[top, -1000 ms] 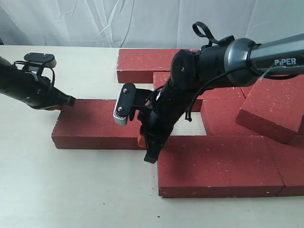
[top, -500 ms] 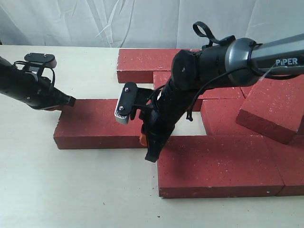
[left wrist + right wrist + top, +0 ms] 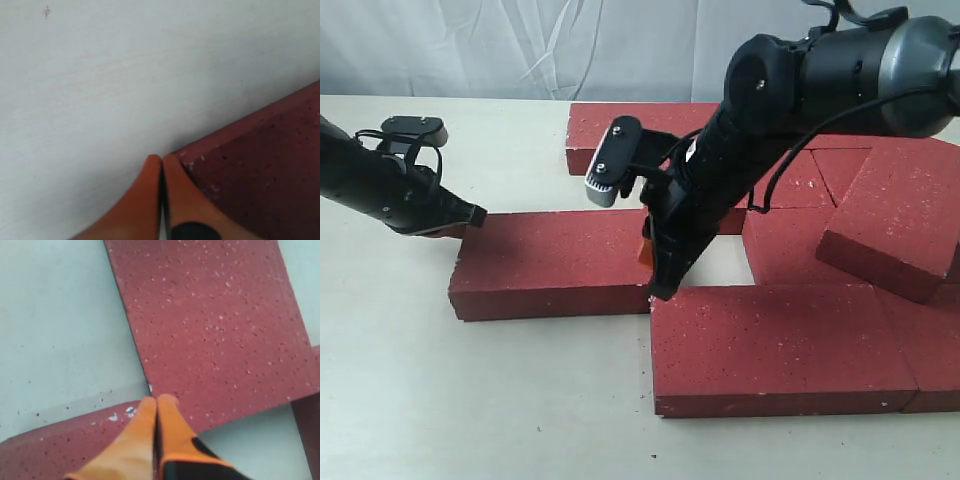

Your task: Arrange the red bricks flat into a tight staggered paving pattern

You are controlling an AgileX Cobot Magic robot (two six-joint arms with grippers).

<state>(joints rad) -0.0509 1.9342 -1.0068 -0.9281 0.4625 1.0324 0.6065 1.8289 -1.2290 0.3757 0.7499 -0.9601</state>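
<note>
Across the pale table we note the red bricks grouped mostly toward the right of the exterior view. They lie flat, but bare gaps show between several of them.

- Front brick: flat, nearest the camera.
- Loose brick: flat, off to the left, with its right end close against the front brick's corner. It sits out of line with the rest.
- Tilted brick: far right, propped on its neighbours, not yet flat.
- Right gripper: jaws pressed together and holding nothing, tip lifting away above the loose brick's right end.
- Left gripper: likewise clenched and empty, set at the loose brick's far left corner.

We judge the step in hand to be nudging the loose brick into its course with closed tips. The next move calls for a steady sideways push that keeps the brick square and closes the gap. The tilted brick then needs laying flat.
</note>
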